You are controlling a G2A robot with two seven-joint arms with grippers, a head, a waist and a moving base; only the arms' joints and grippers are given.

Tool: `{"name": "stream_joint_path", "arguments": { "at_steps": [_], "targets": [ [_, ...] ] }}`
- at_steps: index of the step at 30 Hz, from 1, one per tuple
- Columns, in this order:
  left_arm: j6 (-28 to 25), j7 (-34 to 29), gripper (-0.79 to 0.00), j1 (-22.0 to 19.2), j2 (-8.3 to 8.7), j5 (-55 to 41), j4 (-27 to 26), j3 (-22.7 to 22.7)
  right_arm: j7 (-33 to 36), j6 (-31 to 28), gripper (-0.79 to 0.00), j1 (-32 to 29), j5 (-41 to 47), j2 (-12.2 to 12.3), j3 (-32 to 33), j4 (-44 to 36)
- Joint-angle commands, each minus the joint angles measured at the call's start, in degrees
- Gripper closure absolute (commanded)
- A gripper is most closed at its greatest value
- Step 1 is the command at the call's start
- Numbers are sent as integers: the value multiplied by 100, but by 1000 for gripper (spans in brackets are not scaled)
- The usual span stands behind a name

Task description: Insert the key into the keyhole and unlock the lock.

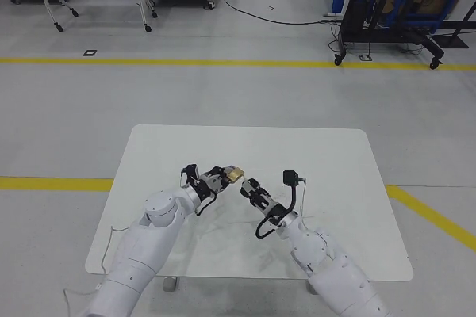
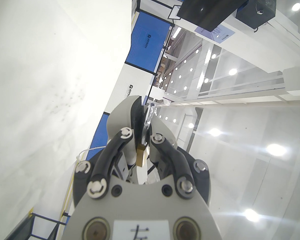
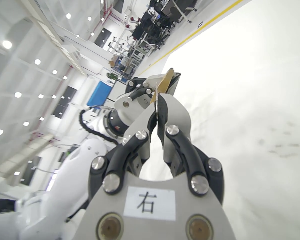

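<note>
- The lock, a small brass padlock, sits at the tips of the left hand, over the middle of the white table; the left hand is pinched tight on it.
- In the left wrist view the lock's brass body shows in the slot between the two fingers; a silver metal piece sits further out at their tips; I cannot tell which part that piece is.
- The right hand is clamped on the key; the key is a thin silver blade, seen edge-on between the black pads.
- The key's long axis runs along the right hand's fingers; its tip sticks out past them and points straight at the lock.
- In the right wrist view the tip meets the brass body; whether it sits inside the keyhole I cannot tell.
- From above, the two hands face each other tip to tip with the lock between them; the left hand points across the table toward the right hand; the right hand points back toward the left and away from the robot.
- The lock's body juts out from the left fingertips toward the key; its brass face looks tilted in the right wrist view.
- A yellow line runs across the floor beyond the table.
</note>
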Motion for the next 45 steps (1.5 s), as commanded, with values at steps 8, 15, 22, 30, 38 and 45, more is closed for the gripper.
{"name": "stream_joint_path", "arguments": {
  "at_steps": [8,15,22,30,38,45],
  "targets": [
    [-213,-221,0,113,40,307,-200,3,2038,659,0,-4,1706,134,559,-202],
    [-279,-304,0,154,53,385,-242,3,2210,936,0,8,1734,159,571,-322],
    [-357,-366,0,181,73,471,-282,-28,2187,1026,0,81,1801,157,540,-252],
    [-398,-357,0,173,85,594,-291,-28,2138,1032,0,85,1816,177,614,-270],
    [-438,-338,0,136,96,803,-283,-1,2231,1160,0,155,1790,192,601,-246],
    [-547,-357,0,98,119,1118,-287,23,2273,1243,0,224,1772,200,581,-233]
  ]
}}
